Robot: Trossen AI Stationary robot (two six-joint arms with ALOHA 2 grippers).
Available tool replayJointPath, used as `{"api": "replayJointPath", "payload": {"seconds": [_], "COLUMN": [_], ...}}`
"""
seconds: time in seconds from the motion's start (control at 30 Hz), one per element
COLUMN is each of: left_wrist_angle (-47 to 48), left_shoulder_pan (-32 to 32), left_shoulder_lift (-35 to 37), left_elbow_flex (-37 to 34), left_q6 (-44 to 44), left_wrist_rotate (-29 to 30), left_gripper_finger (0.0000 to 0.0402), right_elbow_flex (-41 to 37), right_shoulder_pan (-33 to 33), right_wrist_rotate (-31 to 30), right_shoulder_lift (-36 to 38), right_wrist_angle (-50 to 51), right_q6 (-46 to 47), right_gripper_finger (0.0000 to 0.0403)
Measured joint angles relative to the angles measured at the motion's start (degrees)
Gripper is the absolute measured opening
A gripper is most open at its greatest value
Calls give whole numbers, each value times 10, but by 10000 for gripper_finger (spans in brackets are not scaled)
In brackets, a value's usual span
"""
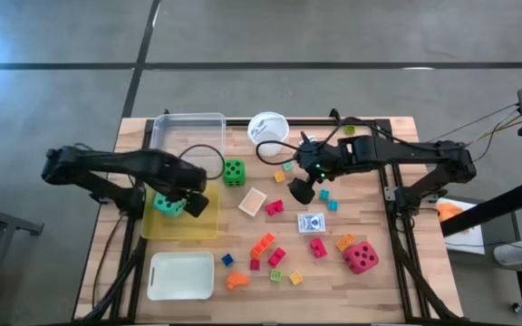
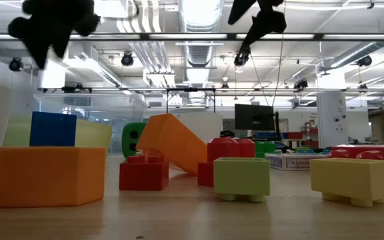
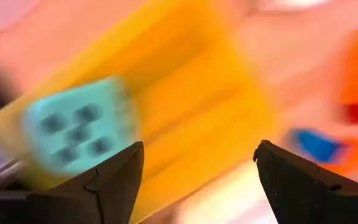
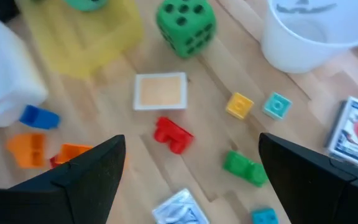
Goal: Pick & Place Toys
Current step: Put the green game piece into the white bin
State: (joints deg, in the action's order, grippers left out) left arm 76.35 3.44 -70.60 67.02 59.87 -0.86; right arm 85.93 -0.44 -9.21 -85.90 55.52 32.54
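Hovering over the yellow tray (image 1: 198, 226): left gripper (image 1: 191, 205) sits above it with fingers spread and nothing between them. The teal die (image 1: 168, 206) lies inside that tray, just beside the gripper on the outer-edge side; in the left wrist view it shows off to one side of the finger gap, not centred. Looks placed, not held.

Right gripper (image 1: 301, 191) hangs near mid-table, fingers spread wide, empty. Below and ahead of it: red block (image 4: 173, 135), green block (image 4: 243, 167), yellow block (image 4: 238, 105), card pack (image 1: 312, 223). Green die (image 1: 234, 171) lies between the two arms, a bit nearer the left.

My read: loose toys cluster on the right arm's side, so the right arm is nearer for the next pick. Red block's long axis runs slantwise to the finger gap, so a wrist turn is probably needed.
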Motion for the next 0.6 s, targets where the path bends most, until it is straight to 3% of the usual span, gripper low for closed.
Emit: {"api": "replayJointPath", "payload": {"seconds": [0.1,0.27,0.47,0.6], "left_wrist_angle": [-130,-351,-381,-379], "left_shoulder_pan": [16,34,33,35], "left_shoulder_lift": [47,104,129,132], "left_elbow_flex": [-9,-47,-53,-53], "left_q6": [-28,-100,-85,-67], "left_wrist_rotate": [12,17,24,23], "left_gripper_finger": [295,295,295,295], "right_elbow_flex": [-17,-59,-118,-156], "right_shoulder_pan": [-17,-43,-57,-56], "right_wrist_rotate": [0,4,22,26], "right_shoulder_lift": [-11,-47,-71,-80], "right_wrist_angle": [7,-3,-67,-119], "right_q6": [-44,-245,-345,-409], "right_gripper_finger": [361,361,360,338]}}
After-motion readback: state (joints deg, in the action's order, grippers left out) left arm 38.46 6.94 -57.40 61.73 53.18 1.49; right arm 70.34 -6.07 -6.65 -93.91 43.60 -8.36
